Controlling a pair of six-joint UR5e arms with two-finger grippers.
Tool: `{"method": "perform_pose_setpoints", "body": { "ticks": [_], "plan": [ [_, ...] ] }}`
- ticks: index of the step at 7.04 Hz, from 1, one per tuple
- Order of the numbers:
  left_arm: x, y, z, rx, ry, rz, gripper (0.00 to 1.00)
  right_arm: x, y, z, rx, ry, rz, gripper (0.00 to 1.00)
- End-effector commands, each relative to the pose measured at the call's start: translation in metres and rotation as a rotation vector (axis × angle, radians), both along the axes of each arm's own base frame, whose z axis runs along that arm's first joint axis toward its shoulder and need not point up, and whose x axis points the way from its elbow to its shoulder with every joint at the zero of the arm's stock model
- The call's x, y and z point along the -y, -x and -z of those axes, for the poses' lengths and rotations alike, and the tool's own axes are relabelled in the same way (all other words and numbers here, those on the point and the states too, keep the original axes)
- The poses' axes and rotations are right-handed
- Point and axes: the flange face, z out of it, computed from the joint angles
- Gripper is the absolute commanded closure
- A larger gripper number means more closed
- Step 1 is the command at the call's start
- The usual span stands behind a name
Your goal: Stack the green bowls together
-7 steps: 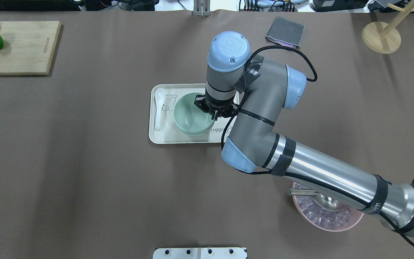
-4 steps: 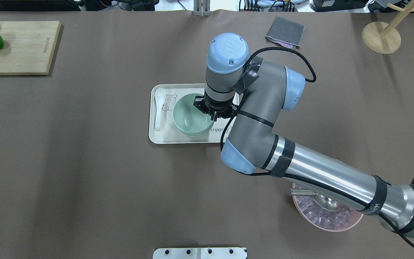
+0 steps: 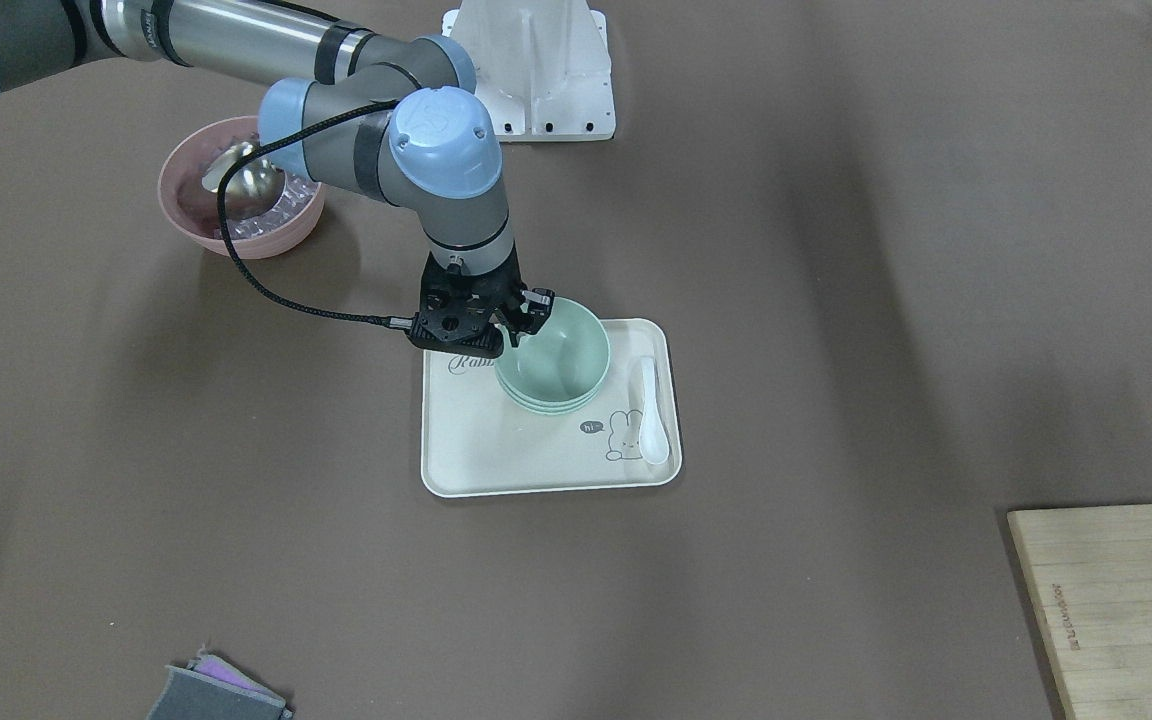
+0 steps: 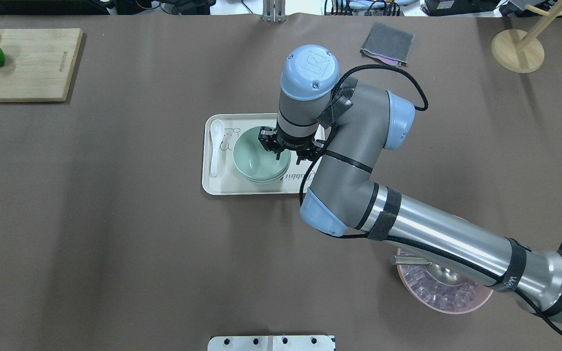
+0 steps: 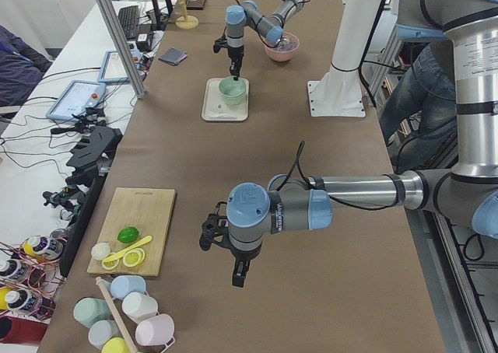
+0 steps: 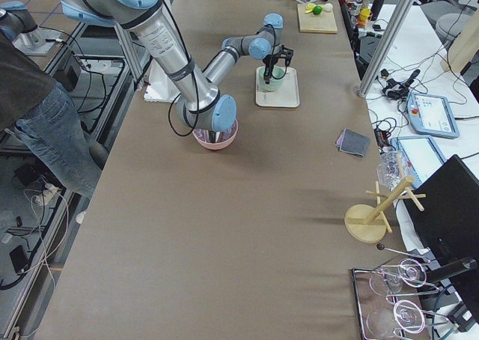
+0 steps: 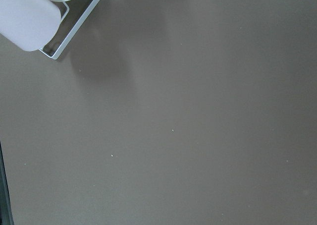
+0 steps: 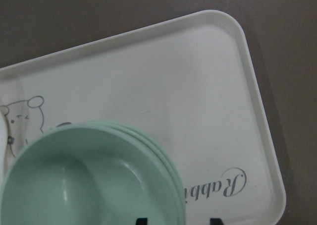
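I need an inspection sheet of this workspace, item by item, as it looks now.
Surface: brown table, matte cover.
Job's things: green bowls nested in one stack on the white tray, beside a white spoon.
Clutter: pink bowl with scoop, cutting board, grey cloth, wooden stand.
Hands: right hand open, astride the top bowl's rim; left hand above the table, state unclear.
Cables: black cable loops from the right wrist.
Surroundings: person sitting beside the robot's base.
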Motion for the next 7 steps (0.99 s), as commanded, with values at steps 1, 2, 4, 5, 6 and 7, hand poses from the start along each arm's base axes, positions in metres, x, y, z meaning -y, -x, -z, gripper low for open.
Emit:
{"method": "perform_pose_setpoints", "body": {
  "ticks": [1,2,4,5,6,7],
  "plan": [
    [0.002,0.000,0.003,0.002,0.003,0.005,0.02,0.029,-0.030,-0.008,-0.010,-0.031,-0.008,0.00],
    [0.005,-0.002,0.007,-0.002,0.032,0.039,0.02,0.043,-0.064,-0.026,-0.011,-0.044,-0.004,0.00],
    [0.012,-0.010,0.021,-0.014,0.053,0.080,0.02,0.031,-0.158,-0.057,-0.068,-0.102,0.060,0.00],
    [0.019,-0.021,0.033,-0.015,0.036,0.060,0.02,0.032,-0.201,-0.073,-0.106,-0.125,0.089,0.00],
    [0.028,-0.051,0.050,-0.018,0.077,0.074,0.02,0.039,-0.245,-0.112,-0.128,-0.152,0.132,0.00],
    [0.030,-0.063,0.053,-0.021,0.040,0.069,0.02,0.043,-0.294,-0.156,-0.140,-0.176,0.191,0.00]
  ]
}}
